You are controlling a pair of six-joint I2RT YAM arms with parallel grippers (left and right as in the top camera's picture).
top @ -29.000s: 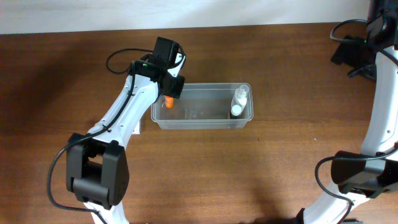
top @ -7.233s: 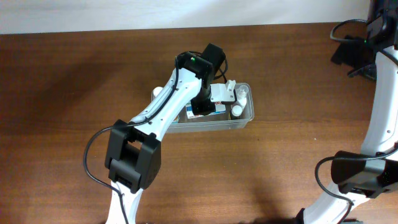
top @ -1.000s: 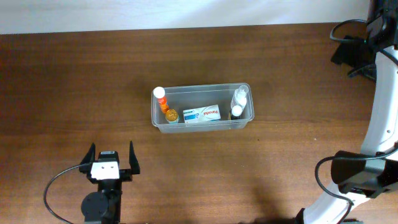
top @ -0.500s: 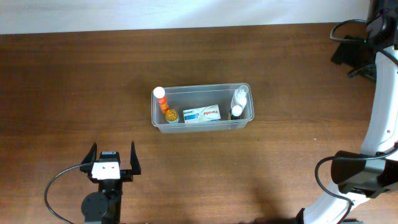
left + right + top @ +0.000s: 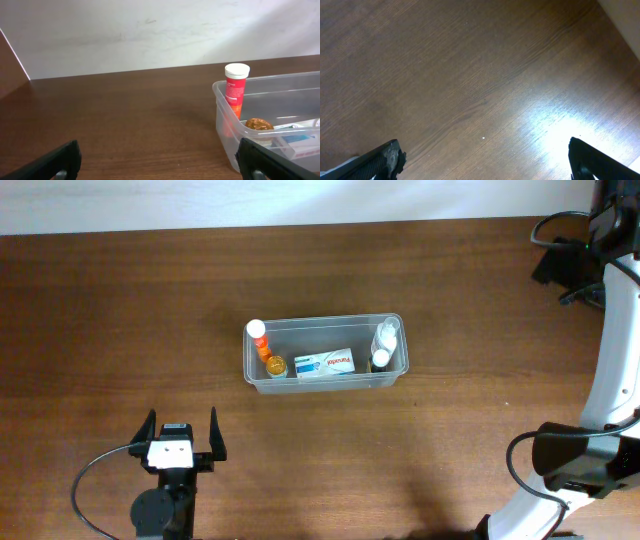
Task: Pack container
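The container [image 5: 325, 319], a clear rectangular tub, stands mid-table. Inside it are an orange tube with a white cap [image 5: 258, 332], an amber bottle with a gold lid [image 5: 276, 366], a white and blue box [image 5: 325, 363] and two white bottles [image 5: 383, 345]. My left gripper [image 5: 181, 418] is open and empty near the front left, well short of the tub. Its wrist view shows the container's near corner [image 5: 225, 120], the tube [image 5: 236, 90] and the gold lid [image 5: 256, 123]. My right gripper [image 5: 485, 165] is open above bare wood, far from the tub.
The right arm [image 5: 612, 330] rises along the table's right edge, with black cables at the back right corner [image 5: 560, 265]. A pale wall [image 5: 150, 35] runs behind the table's far edge. Brown wooden tabletop [image 5: 450, 460] surrounds the tub.
Earlier the left arm reached into the container; it has since drawn back to the front left, leaving the tube, amber bottle and box inside. Nothing moved in the last half second.
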